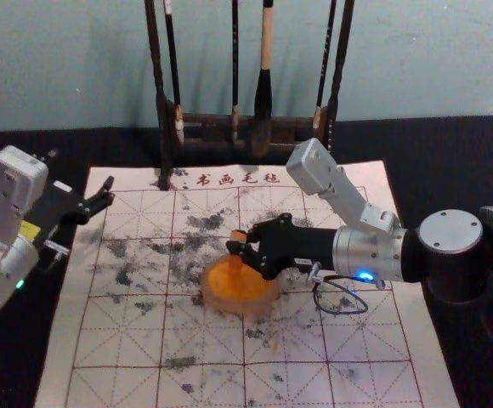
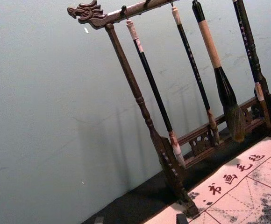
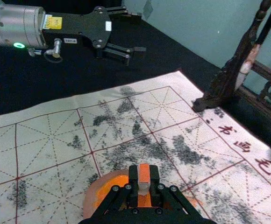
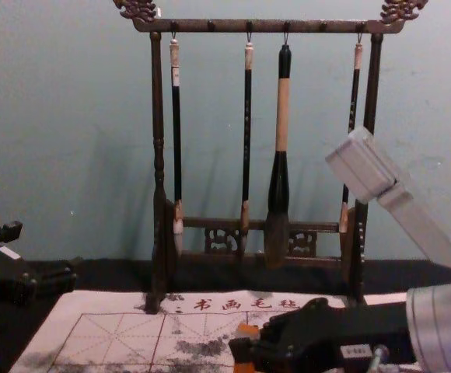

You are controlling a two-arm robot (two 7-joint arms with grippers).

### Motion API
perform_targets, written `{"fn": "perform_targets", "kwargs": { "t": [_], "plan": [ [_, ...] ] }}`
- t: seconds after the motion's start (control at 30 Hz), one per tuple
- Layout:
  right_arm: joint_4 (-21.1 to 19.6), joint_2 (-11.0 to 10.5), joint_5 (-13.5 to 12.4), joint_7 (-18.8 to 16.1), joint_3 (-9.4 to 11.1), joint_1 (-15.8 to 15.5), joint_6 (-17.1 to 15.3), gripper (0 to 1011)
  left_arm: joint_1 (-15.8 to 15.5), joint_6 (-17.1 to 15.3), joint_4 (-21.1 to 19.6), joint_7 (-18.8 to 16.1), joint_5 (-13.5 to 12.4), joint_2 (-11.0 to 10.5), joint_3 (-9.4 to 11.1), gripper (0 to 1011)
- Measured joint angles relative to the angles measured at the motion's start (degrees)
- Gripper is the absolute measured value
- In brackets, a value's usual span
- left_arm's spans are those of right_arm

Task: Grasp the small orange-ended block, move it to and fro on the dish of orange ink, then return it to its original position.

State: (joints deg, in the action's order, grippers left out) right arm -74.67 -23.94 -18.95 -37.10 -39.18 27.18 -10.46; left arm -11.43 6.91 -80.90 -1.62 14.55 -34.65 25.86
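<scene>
R claw (image 1: 237, 243) clamped on block (image 3: 144, 174), ink dish (image 1: 240, 308) under it, L claw (image 3: 140, 33) idle to its left, apart; grasp done, rubbing prob. mid-way, return TBD.

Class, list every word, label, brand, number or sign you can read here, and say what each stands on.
"书画毛毡": dark red, along the far edge of the pale mat.
Yellow sticker and white tag on the left arm: too small to read surely.
White tag on the right arm: too blurred.
Marks on the brush handles: too small.
</scene>
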Motion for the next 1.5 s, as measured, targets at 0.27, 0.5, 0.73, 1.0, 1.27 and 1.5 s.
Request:
{"fn": "perform_targets", "kwargs": {
  "t": [0.27, 0.5, 0.73, 1.0, 1.27, 1.5],
  "plan": [
    [-1.43, -1.25, 0.02, 0.61, 0.92, -0.94, -0.29, 109, 0.0, 0.0, 0.0, 0.0, 0.0, 0.0, 0.0, 1001],
    [-2.96, -2.58, -0.01, 0.93, 1.51, -2.2, -0.88, 109, 0.0, 0.0, 0.0, 0.0, 0.0, 0.0, 0.0, 1001],
    [-4.74, -3.47, -0.24, 0.94, 1.87, -3.44, -1.23, 109, 0.0, 0.0, 0.0, 0.0, 0.0, 0.0, 0.0, 1001],
    [-6.41, -3.91, -0.69, 0.12, 1.47, -4.38, -1.35, 109, 0.0, 0.0, 0.0, 0.0, 0.0, 0.0, 0.0, 1001],
    [-6.04, -3.23, -0.8, -0.89, 0.2, -3.93, -1.27, 109, 0.0, 0.0, 0.0, 0.0, 0.0, 0.0, 0.0, 1001],
    [-4.52, -1.89, -0.69, -1.2, -0.55, -2.7, -0.97, 109, 0.0, 0.0, 0.01, 0.0, 0.0, 0.0, 0.0, 1001]
  ]
}}
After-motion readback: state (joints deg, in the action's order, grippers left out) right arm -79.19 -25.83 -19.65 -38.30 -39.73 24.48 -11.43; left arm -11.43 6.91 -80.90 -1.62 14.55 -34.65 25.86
